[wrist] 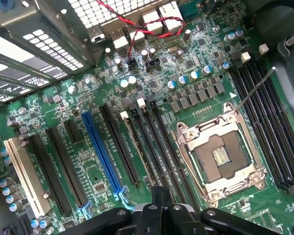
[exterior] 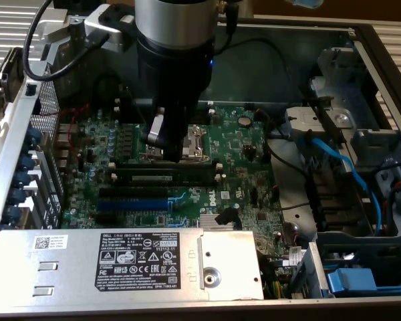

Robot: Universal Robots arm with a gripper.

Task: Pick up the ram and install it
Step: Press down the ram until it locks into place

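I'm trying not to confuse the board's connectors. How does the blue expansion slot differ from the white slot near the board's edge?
Colour: the blue expansion slot is bright blue, while the white slot is cream-white. Position: the white slot lies at the board's outer edge, while the blue expansion slot sits further inward, with black slots between them. Both are long, narrow, empty and run parallel. The gripper is shut above the motherboard.

Green ram (exterior: 166, 178) lies seated in black slot.

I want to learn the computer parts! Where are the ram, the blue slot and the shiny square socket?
ram (exterior: 166, 178), exterior view, pale label strip.
blue slot (wrist: 102, 152), wrist view, middle of its length.
square socket (wrist: 219, 157), wrist view, centre contact area.
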